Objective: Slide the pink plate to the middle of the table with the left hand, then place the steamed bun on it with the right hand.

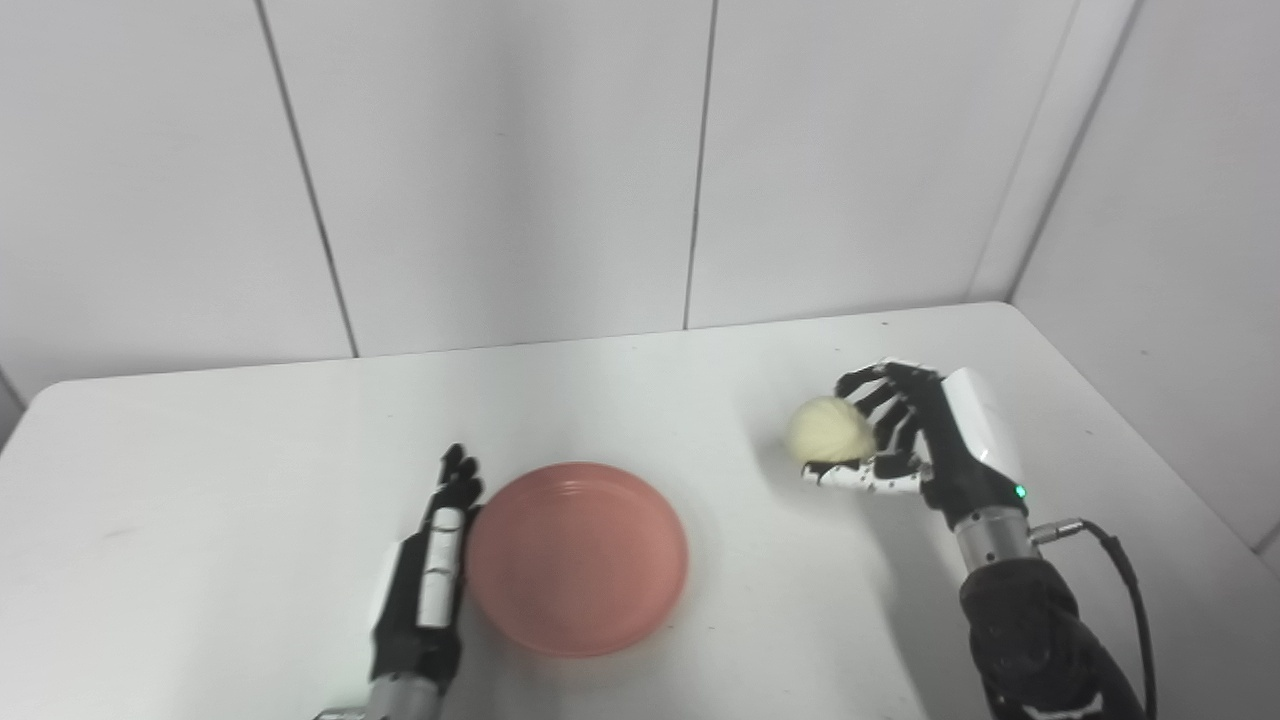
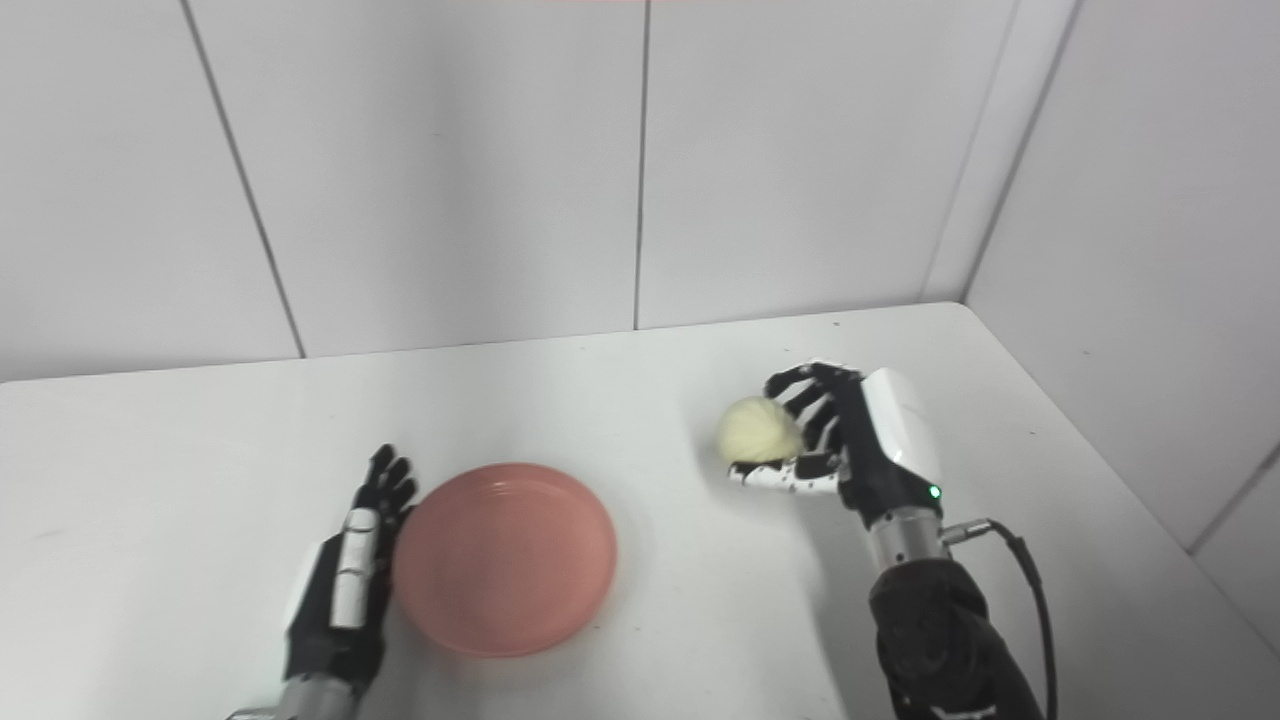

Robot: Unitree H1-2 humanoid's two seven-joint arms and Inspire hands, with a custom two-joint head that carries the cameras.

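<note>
Pink plate [image 1: 577, 556] flat on the white worktop [image 1: 200, 480], near the front edge, roughly central. Left hand [image 1: 432, 575] pressed edge-on against the plate's rim at 9 o'clock — fingers straight and together, pointing toward 12, holding nothing, palm side facing the plate. Pale yellowish steamed bun [image 1: 830, 430] well apart from the plate, out toward 2 o'clock from it, gripped in the right hand [image 1: 915, 440]: dark fingers [image 1: 870, 385] curled over the far side, thumb underneath at the near side. Whether the bun is lifted off the worktop or resting on it — cannot tell, though a soft shadow lies below. Black cable [image 1: 1125, 580] trailing from the right wrist. Left eye view takes in the worktop's rounded left corner; right eye view cuts that off but shows more of the right-hand wall [image 2: 1150, 300] and the worktop's right edge.
</note>
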